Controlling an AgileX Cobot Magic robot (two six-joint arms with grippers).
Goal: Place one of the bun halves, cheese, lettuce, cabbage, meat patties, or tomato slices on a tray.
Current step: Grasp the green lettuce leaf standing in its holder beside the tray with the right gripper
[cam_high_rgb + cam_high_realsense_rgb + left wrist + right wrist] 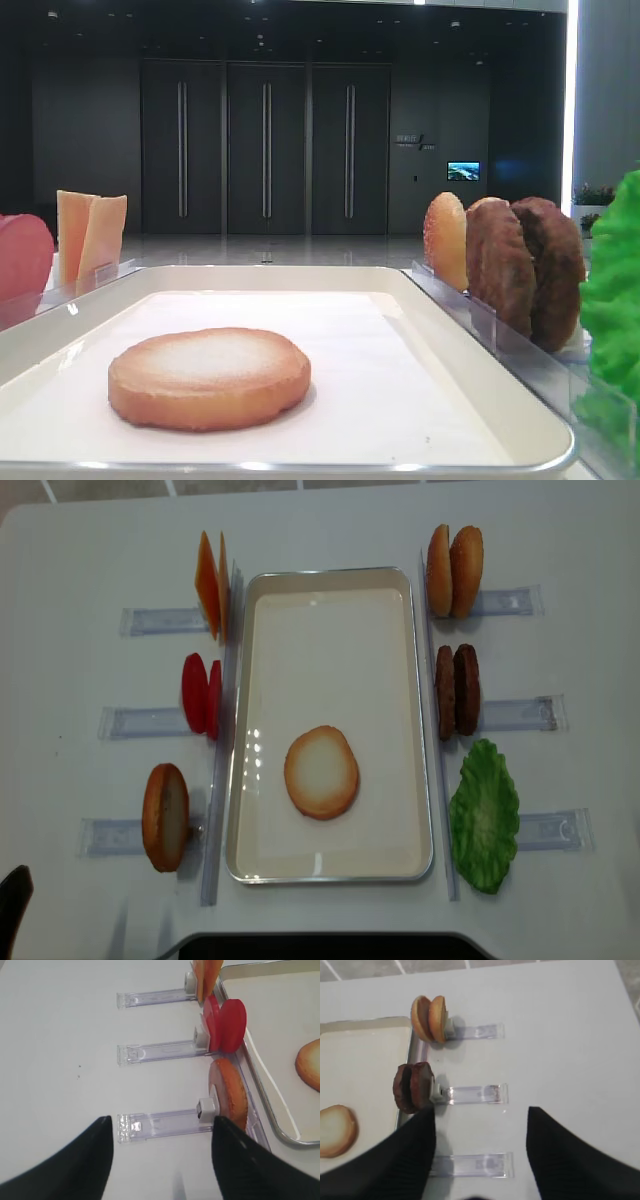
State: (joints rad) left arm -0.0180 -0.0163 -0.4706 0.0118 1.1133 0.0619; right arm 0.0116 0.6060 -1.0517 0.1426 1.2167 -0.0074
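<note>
One bun half (pixel 321 771) lies flat on the white tray (pixel 330 575). Beside the tray, standing in clear racks, are two bun halves (pixel 455 570), meat patties (pixel 457 690) and lettuce (pixel 484 815) on the right, and cheese (pixel 210 585), tomato slices (pixel 200 693) and another bun half (pixel 165 816) on the left. No cabbage shows. My right gripper (pixel 481 1110) hangs open and empty over the table, off to the front right. My left gripper (pixel 161 1120) is open and empty to the near left of the rack of the left bun half (pixel 231 1092).
Long clear rack strips (pixel 510 601) stick out sideways from each food stand onto the white table. A dark arm part (pixel 12 900) shows at the near-left corner, and a dark base (pixel 320 948) lies along the front edge.
</note>
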